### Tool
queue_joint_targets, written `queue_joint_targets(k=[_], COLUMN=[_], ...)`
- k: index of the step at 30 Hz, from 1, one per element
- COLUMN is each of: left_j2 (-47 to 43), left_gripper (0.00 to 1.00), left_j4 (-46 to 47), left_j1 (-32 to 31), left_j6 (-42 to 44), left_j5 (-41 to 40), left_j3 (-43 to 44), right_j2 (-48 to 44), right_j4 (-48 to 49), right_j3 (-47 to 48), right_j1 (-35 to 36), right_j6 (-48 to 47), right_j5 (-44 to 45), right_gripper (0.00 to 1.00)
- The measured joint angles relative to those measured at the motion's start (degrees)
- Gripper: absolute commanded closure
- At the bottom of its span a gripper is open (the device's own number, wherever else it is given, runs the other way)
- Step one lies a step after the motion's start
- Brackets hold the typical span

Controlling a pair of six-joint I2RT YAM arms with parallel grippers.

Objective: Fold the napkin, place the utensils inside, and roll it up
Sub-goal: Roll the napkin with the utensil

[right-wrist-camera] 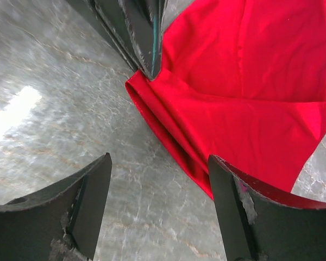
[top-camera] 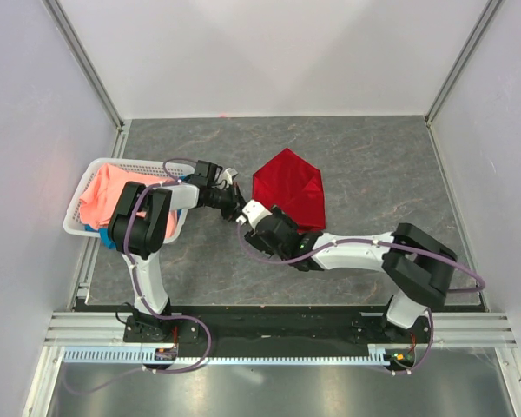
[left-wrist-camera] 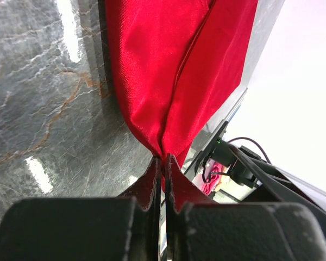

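Mid-table, the napkin (top-camera: pixel 288 187) lies rumpled and loosely doubled, not squared. Left gripper (left-wrist-camera: pixel 163 160) pinches one corner tight; right gripper (right-wrist-camera: pixel 158 159) hangs just beside that edge, jaws wide, empty. Spoon not in view — fold unfinished, loading and rolling left.

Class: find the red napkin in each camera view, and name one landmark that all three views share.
Top external: napkin at centre, lying on the table.
Left wrist: upper middle, its corner pinched between the left fingers.
Right wrist: upper right, beyond the open right fingers.
Shared landmark: the table's grey marbled surface.
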Motion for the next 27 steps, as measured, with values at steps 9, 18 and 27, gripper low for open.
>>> queue_joint_targets(k=[9, 18, 27], left_j2=[0.4, 0.4, 0.4], left_gripper=[0.98, 0.98, 0.98], left_j4=[-0.1, -0.1, -0.1], left_j1=[0.6, 2.1, 2.7], left_j6=[0.0, 0.0, 0.0], left_j5=[0.4, 1.4, 1.6], left_j3=[0.0, 0.0, 0.0], right_j2=[8.9, 13.3, 12.0], right_j4=[6.4, 10.7, 13.2], right_j3=[0.1, 2.4, -1.7], right_j1=[0.5, 0.9, 0.9], right_j6=[-5.7, -8.3, -7.9], right_j5=[3.6, 11.3, 15.0], right_gripper=[0.2, 0.25, 0.35])
